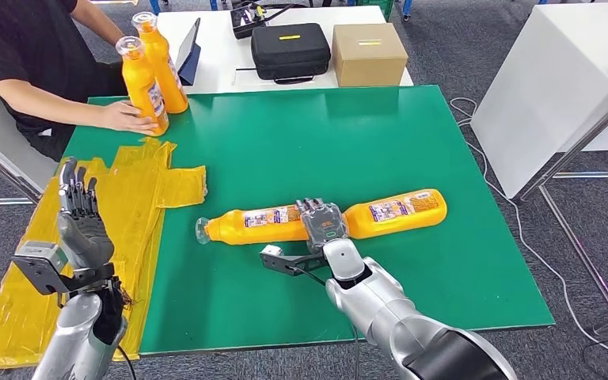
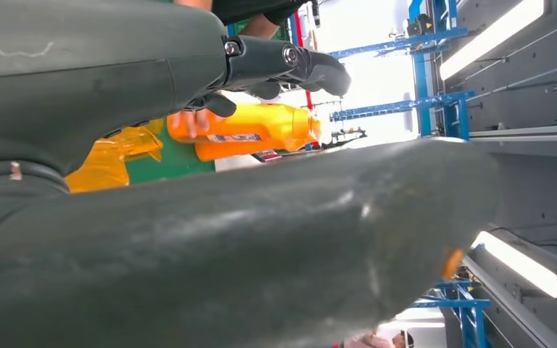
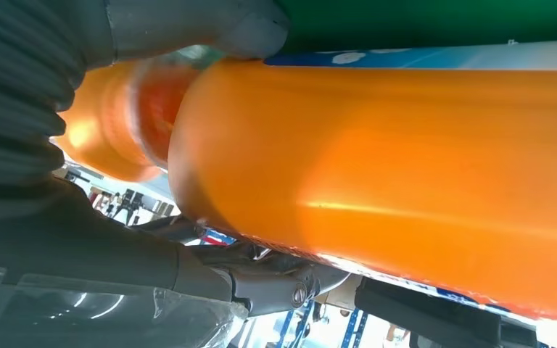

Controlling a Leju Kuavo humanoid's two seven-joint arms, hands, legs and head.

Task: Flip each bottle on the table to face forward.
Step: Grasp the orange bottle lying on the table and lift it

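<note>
Two orange bottles lie end to end on the green table (image 1: 443, 261): one to the left (image 1: 253, 224) with its clear cap pointing left, one to the right (image 1: 396, 211). My right hand (image 1: 322, 222) lies over the spot where they meet. In the right wrist view its thumb (image 3: 246, 29) and fingers (image 3: 261, 283) wrap opposite sides of an orange bottle body (image 3: 406, 181); which of the two it is I cannot tell. Two more orange bottles (image 1: 144, 79) (image 1: 162, 59) stand upright at the back left. My left hand (image 1: 79, 218) is raised with fingers apart, holding nothing.
A person sits at the back left with a hand (image 1: 123, 117) on one standing bottle. Yellow plastic sheeting (image 1: 138, 190) covers the table's left edge. On a white table behind stand a black case (image 1: 290, 50), a cardboard box (image 1: 369, 53) and a tablet (image 1: 188, 49).
</note>
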